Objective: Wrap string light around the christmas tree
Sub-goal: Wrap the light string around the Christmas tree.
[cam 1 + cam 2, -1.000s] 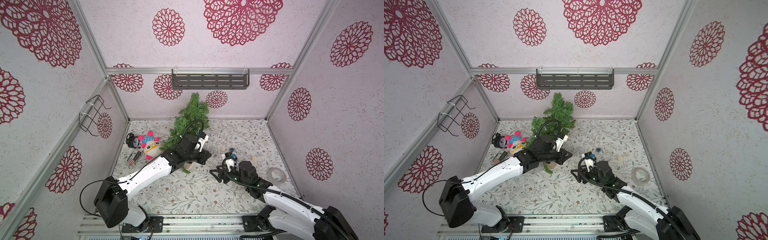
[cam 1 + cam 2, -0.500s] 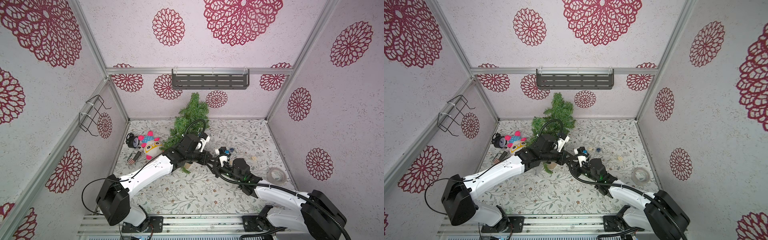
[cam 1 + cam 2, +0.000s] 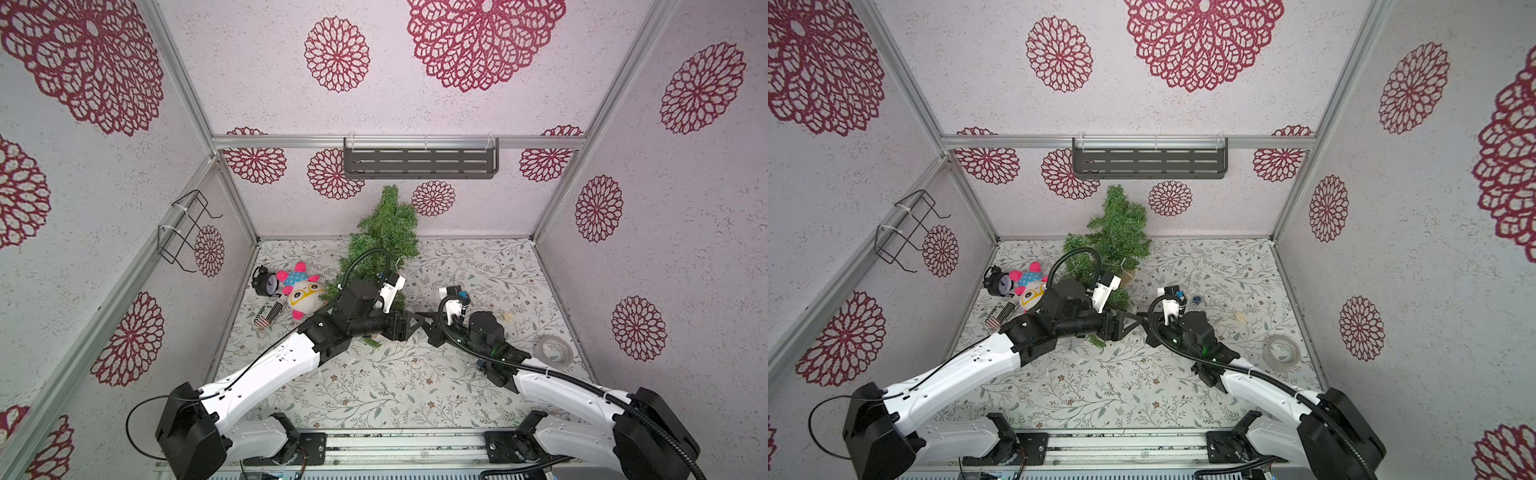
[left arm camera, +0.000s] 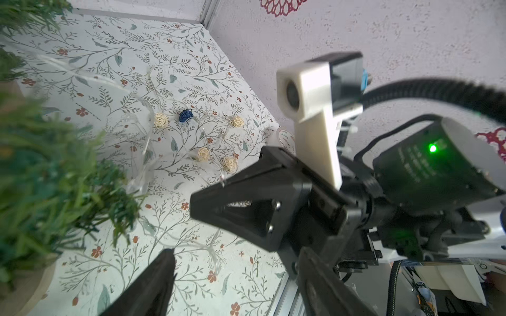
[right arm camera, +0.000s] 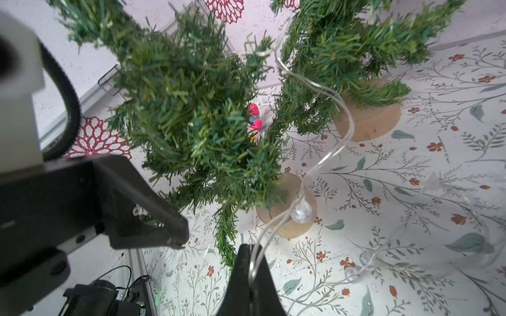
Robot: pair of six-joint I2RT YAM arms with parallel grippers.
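Floral worktop (image 3: 374,386) carried part of the string light (image 5: 301,212) loose beside the christmas tree (image 3: 386,232). One strand hung from the branches down into the right gripper (image 5: 247,251), clenched on the wire. Just beside it the left gripper (image 4: 236,255) stood released, jaws apart.

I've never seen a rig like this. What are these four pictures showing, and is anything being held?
Two white-and-black robot arms work on a flowered table. Both top views look down from overhead; each wrist picture comes from a camera on an arm. On the table: a small Christmas tree, a plush toy, an alarm clock, a tape roll. The right tool is shut on the string light, a thin wire with tiny bulbs leading into the tree. The left tool stands open, holding nothing.
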